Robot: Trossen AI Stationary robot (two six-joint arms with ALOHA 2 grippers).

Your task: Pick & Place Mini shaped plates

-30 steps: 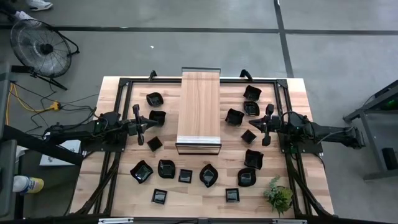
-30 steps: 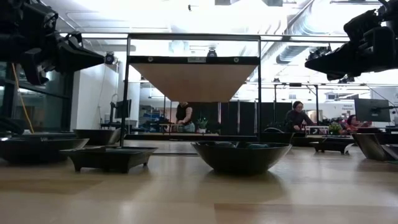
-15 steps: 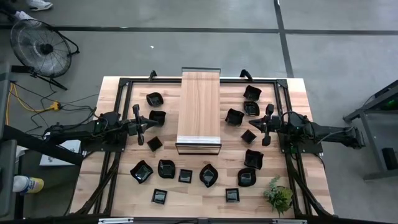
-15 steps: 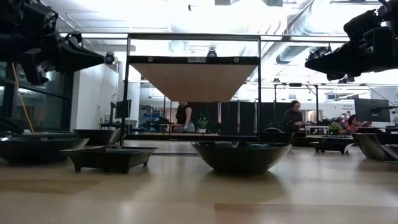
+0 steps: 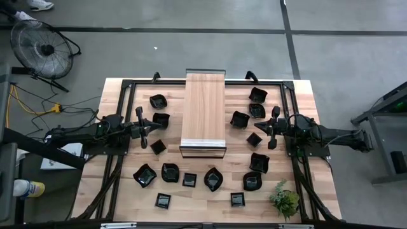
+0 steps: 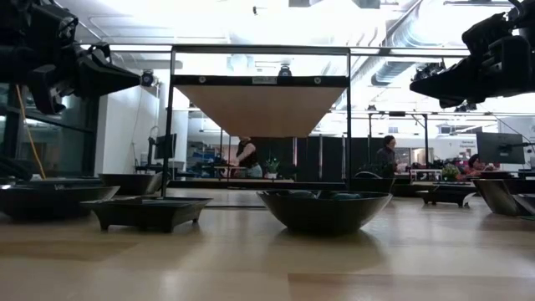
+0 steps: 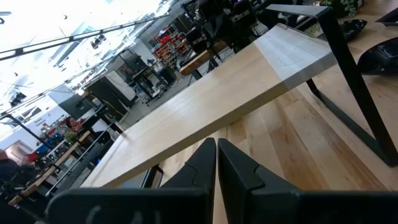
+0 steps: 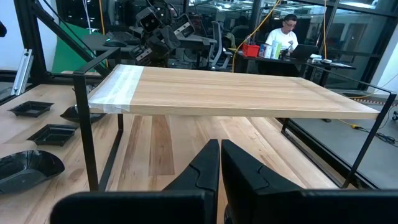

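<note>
Many small glossy black plates lie flat on the table: several left of the raised wooden shelf [image 5: 204, 111], such as one [image 5: 158, 100], several right of it, such as one [image 5: 240, 119], and a row near the front, such as a leaf-like one [image 5: 213, 179]. In the low view a round plate [image 6: 323, 209] and a square one [image 6: 146, 211] rest on their bases. My left gripper [image 5: 142, 129] hovers left of the shelf, shut and empty, as its wrist view [image 7: 216, 163] shows. My right gripper [image 5: 272, 131] hovers right of the shelf, shut and empty, as its wrist view [image 8: 220, 163] shows.
The wooden shelf on black metal legs [image 8: 87, 134] stands in the table's middle, between both arms. A small green plant [image 5: 285, 201] stands at the front right corner. A black frame [image 5: 127, 81] runs round the table. People sit in the room behind [image 8: 283, 36].
</note>
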